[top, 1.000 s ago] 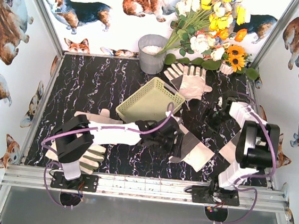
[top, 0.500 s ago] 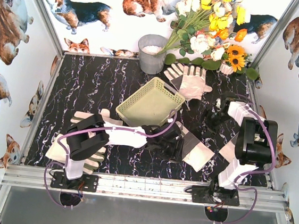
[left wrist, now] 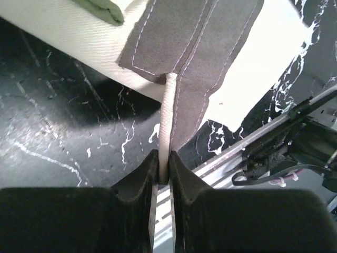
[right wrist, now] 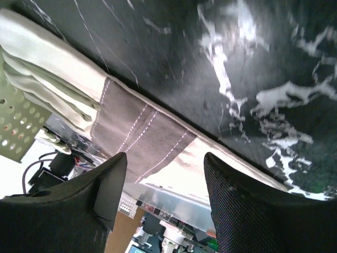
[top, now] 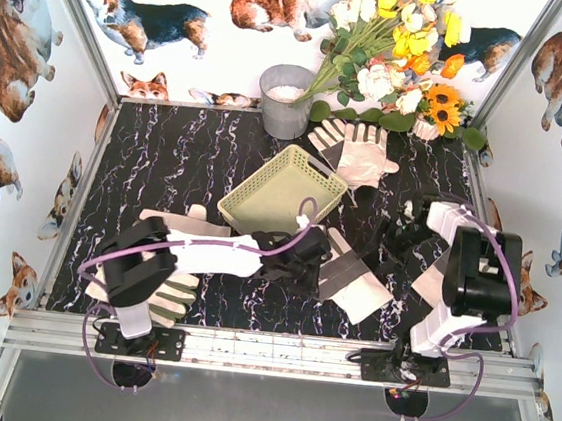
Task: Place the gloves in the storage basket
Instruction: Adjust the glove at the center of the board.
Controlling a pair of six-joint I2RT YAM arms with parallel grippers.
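Glove (top: 361, 287) shifted left, pinched in left jaws.

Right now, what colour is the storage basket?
The storage basket is pale yellow-green, clearest in the top external view.

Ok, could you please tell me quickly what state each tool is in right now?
Left tool: closed on a fold of the grey-patched glove.
Right tool: open, holding nothing.
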